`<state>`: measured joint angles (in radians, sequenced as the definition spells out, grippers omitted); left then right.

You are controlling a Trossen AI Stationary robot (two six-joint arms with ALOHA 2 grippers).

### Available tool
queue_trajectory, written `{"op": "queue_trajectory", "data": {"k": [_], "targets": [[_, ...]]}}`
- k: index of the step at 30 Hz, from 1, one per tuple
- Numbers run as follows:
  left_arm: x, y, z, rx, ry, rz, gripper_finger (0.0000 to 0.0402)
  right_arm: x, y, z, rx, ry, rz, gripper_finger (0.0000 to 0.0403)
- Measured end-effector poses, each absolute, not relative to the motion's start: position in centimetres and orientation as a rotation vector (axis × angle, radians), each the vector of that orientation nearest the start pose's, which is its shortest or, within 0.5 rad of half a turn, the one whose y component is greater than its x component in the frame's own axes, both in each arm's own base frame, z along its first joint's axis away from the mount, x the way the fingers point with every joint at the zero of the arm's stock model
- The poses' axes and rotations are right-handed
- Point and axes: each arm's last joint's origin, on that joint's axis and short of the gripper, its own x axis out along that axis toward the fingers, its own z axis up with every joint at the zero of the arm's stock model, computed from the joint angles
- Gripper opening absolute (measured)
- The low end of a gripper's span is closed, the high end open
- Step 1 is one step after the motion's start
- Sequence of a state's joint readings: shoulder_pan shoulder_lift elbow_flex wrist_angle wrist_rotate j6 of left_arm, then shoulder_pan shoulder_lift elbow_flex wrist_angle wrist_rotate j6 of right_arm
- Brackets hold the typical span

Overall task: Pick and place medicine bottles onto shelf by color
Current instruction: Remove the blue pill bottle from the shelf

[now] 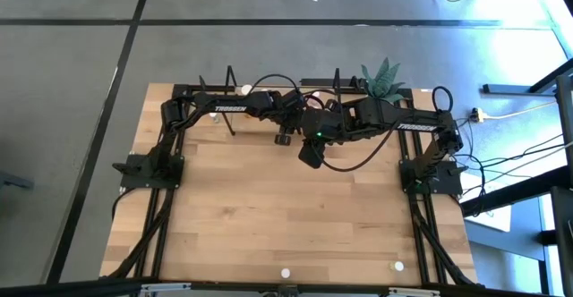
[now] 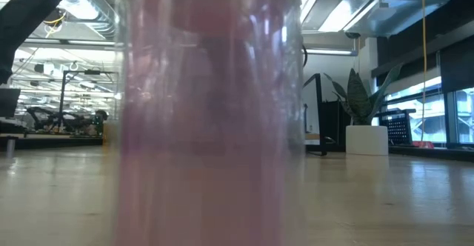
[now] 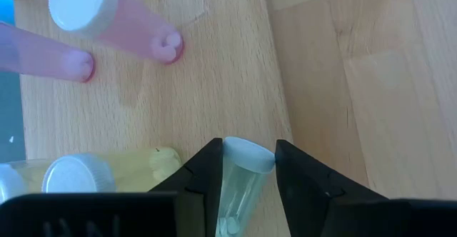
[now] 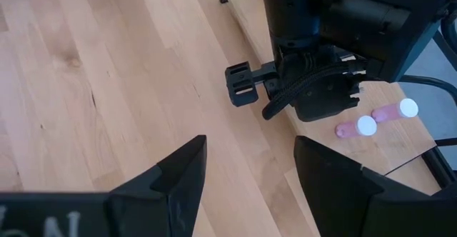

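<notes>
Bright daylight, window glare at right, pink bottle (image 2: 211, 112) blurred against lens, soft shadows

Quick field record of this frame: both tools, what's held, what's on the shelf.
left tool: shut on a pale clear bottle, over the shelf board
right tool: open, empty, above the table, beside the left arm
on shelf: two pink bottles with white caps; yellowish bottles beside the left tool
low view: blocked by a pink bottle right at the lens
</notes>
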<state>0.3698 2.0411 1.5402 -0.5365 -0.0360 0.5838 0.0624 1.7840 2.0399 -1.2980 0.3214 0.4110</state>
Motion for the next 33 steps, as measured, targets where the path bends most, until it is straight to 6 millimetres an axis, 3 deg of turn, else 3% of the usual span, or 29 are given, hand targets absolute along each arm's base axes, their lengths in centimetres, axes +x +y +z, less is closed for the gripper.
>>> {"op": "queue_trajectory", "data": {"k": [20, 29, 33], "targets": [[40.29, 15.72, 19.04, 0.353, 1.099, 0.058, 0.0109, 34.54, 1.16, 39.95, 0.125, 0.958, -0.444, 0.0213], [40.26, 15.75, 18.87, 0.357, 1.111, 0.065, 0.0191, 34.54, 1.17, 39.96, 0.124, 0.957, -0.444, 0.0213], [40.23, 15.82, 18.87, 0.367, 1.112, 0.06, 0.0206, 34.54, 1.15, 39.96, 0.123, 0.957, -0.446, 0.0213]]}}
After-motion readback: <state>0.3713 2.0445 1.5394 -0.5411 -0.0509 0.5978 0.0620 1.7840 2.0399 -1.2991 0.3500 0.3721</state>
